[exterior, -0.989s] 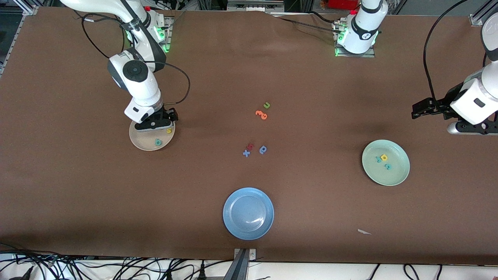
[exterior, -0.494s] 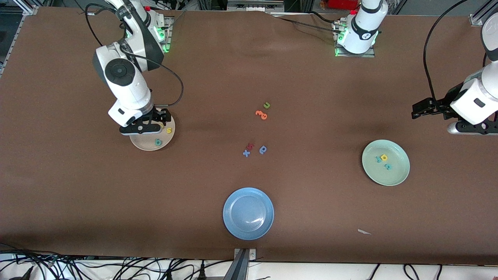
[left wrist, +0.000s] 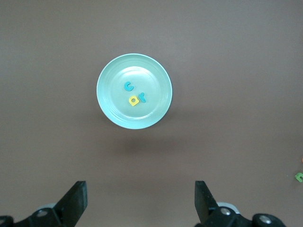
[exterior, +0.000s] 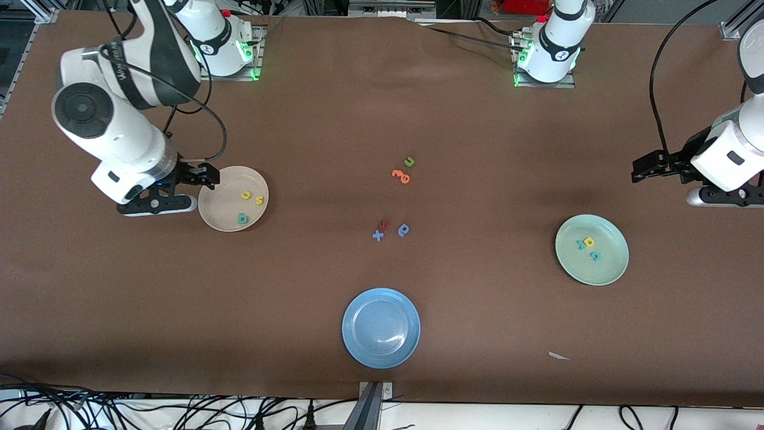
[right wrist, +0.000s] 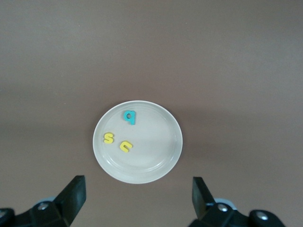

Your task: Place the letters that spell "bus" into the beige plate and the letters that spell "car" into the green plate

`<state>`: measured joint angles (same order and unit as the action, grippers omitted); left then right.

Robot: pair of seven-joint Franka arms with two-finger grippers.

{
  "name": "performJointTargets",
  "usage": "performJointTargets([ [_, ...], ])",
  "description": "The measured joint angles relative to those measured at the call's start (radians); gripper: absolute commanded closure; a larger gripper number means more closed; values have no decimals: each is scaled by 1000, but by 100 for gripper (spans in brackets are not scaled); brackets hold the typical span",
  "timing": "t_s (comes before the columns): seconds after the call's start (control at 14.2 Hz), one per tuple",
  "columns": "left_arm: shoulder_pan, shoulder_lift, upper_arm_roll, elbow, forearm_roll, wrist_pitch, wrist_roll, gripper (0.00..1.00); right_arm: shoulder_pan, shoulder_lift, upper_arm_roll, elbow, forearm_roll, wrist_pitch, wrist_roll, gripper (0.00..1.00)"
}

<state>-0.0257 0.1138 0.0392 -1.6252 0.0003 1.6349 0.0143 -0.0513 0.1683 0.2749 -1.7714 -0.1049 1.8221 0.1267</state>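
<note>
The beige plate holds the yellow "u", yellow "s" and teal "b". The right gripper, fully open and empty, hangs beside this plate. The green plate holds the "car" letters; the left gripper waits near it, open and empty.

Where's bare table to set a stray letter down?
Bare stretches lie between the beige plate and the middle letter clusters, and between those and the green plate. The blue plate is empty. Crowded: orange letters and blue x at mid-table.
</note>
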Motion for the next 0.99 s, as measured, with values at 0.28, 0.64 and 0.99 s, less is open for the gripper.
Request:
performJointTargets([
  [0.28, 0, 0, 0, 0, 0, 0, 0, 0, 89, -8, -209, 150, 64, -145, -147, 1],
  [0.64, 0, 0, 0, 0, 0, 0, 0, 0, 116, -7, -237, 340, 64, -328, -158, 1],
  [0.99, 0, 0, 0, 0, 0, 0, 0, 0, 118, 10, -237, 358, 64, -340, -158, 1],
])
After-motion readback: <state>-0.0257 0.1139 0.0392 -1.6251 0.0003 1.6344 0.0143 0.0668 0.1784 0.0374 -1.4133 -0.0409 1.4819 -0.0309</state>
